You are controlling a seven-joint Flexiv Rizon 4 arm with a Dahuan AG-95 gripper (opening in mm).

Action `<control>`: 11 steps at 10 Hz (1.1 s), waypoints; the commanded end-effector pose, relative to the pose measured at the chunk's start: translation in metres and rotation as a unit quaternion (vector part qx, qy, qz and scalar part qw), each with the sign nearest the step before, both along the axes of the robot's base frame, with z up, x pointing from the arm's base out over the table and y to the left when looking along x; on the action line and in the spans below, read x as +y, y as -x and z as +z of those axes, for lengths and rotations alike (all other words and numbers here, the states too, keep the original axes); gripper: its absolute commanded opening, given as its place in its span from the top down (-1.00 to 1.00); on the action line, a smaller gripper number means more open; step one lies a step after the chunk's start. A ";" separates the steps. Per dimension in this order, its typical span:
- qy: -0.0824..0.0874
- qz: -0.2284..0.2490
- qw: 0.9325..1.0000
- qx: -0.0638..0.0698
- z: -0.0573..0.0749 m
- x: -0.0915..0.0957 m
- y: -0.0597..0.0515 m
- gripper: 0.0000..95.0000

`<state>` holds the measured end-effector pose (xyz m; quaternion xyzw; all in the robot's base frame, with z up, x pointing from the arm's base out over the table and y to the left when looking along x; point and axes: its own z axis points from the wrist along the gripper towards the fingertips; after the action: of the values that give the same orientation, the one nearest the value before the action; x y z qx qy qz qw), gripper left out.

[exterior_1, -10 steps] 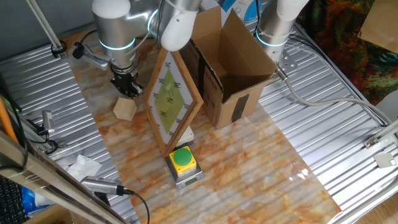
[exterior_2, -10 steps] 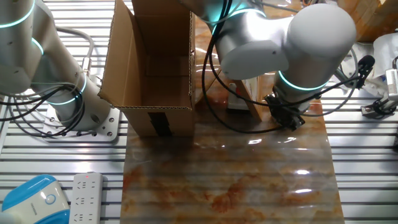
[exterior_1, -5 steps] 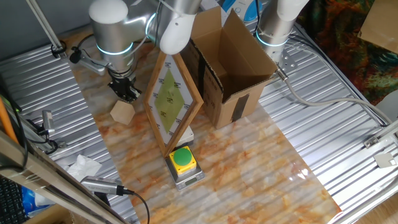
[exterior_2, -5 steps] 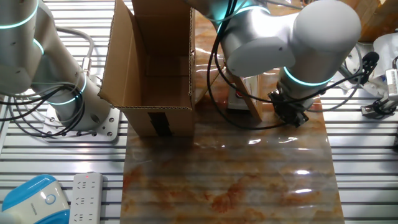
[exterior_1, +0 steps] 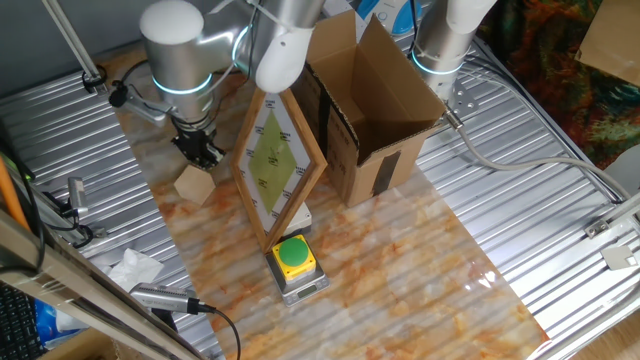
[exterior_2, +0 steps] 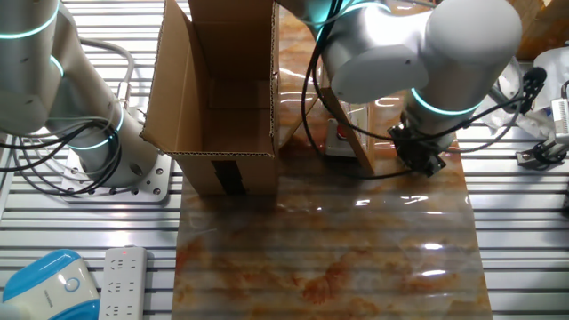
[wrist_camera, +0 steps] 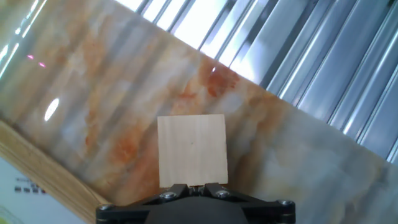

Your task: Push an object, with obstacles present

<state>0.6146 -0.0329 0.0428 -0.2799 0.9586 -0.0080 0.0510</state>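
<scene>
Cube point(exterior_1: 195, 184) lies near the left edge of the table in one fixed view, just ahead of the gripper point(exterior_1: 203, 153), which stands behind it; board point(exterior_1: 277, 165), button point(exterior_1: 294, 256) and box point(exterior_1: 372, 110) lie to its right. The other fixed view hides the cube behind the arm; gripper point(exterior_2: 424, 161) sits low by the board point(exterior_2: 356, 142). Hand view: cube point(wrist_camera: 192, 150) squarely ahead, touching the fingertips point(wrist_camera: 199, 187), which are pressed together, so the push line runs straight forward.
</scene>
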 end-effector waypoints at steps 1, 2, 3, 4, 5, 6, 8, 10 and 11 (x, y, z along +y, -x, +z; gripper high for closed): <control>0.001 -0.003 1.000 0.000 0.000 0.003 -0.003 1.00; 0.004 -0.003 1.000 0.000 -0.001 0.007 -0.006 1.00; 0.005 -0.003 1.000 0.000 0.000 0.009 -0.008 1.00; 0.005 -0.004 1.000 0.000 -0.001 0.010 -0.009 1.00; 0.005 -0.003 1.000 -0.002 -0.004 0.013 -0.011 1.00; 0.002 -0.005 1.000 -0.008 -0.011 0.015 -0.011 1.00; -0.006 -0.007 1.000 -0.002 -0.023 0.017 -0.008 1.00; 0.008 -0.011 1.000 0.001 -0.016 0.018 -0.009 1.00; 0.021 -0.012 0.999 0.021 -0.006 0.017 -0.010 1.00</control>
<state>0.6284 -0.0149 0.0323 -0.2682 0.9621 -0.0155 0.0461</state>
